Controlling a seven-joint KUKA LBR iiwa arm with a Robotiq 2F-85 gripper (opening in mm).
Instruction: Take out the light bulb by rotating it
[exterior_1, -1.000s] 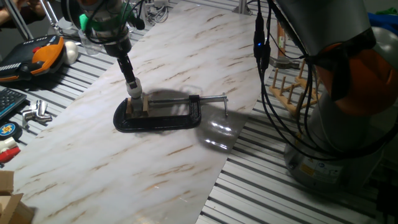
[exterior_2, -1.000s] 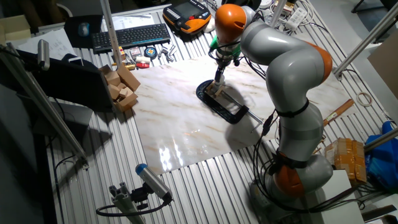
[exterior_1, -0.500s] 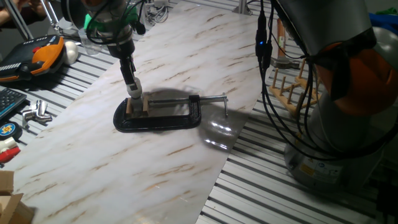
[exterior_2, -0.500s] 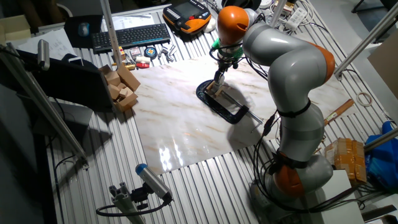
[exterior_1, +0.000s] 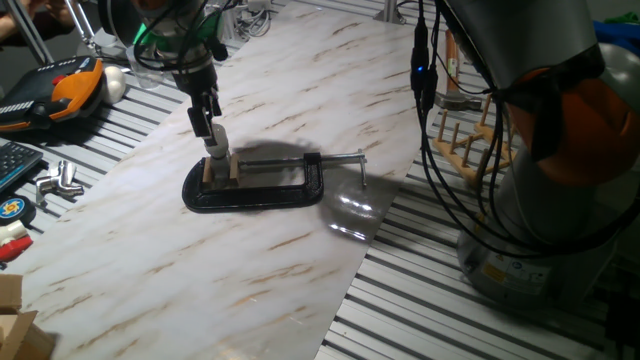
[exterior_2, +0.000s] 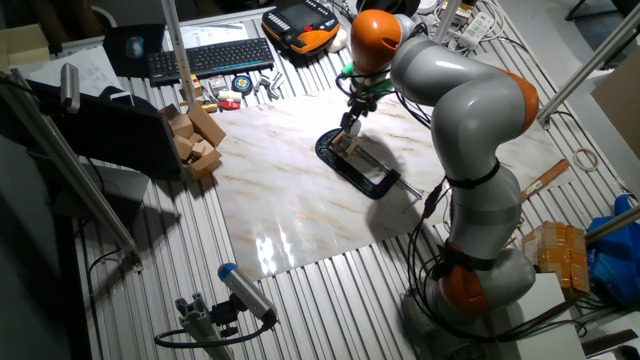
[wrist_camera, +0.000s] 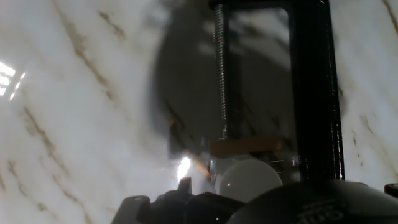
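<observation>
The light bulb (exterior_1: 215, 142) is a small white globe standing upright in a holder between wooden blocks, held in a black C-clamp (exterior_1: 262, 186) that lies on the marble board. It also shows in the other fixed view (exterior_2: 348, 131) and low in the hand view (wrist_camera: 247, 180). My gripper (exterior_1: 207, 128) hangs just above and slightly left of the bulb, fingers wide open and pointing down at it. Whether the fingertips touch the bulb is hidden. In the hand view the clamp's screw (wrist_camera: 221, 68) runs up from the bulb.
The marble board (exterior_1: 300, 90) lies on a slatted table. An orange and black pendant (exterior_1: 60, 90) and a white egg-shaped ball (exterior_1: 115, 82) lie at the far left. A wooden peg rack (exterior_1: 470, 145) and hanging cables (exterior_1: 425, 80) are at the right. Wooden blocks (exterior_2: 195, 140) sit left of the board.
My gripper has turned a little but hardly moved. The bulb and the clamp have stayed where they were.
</observation>
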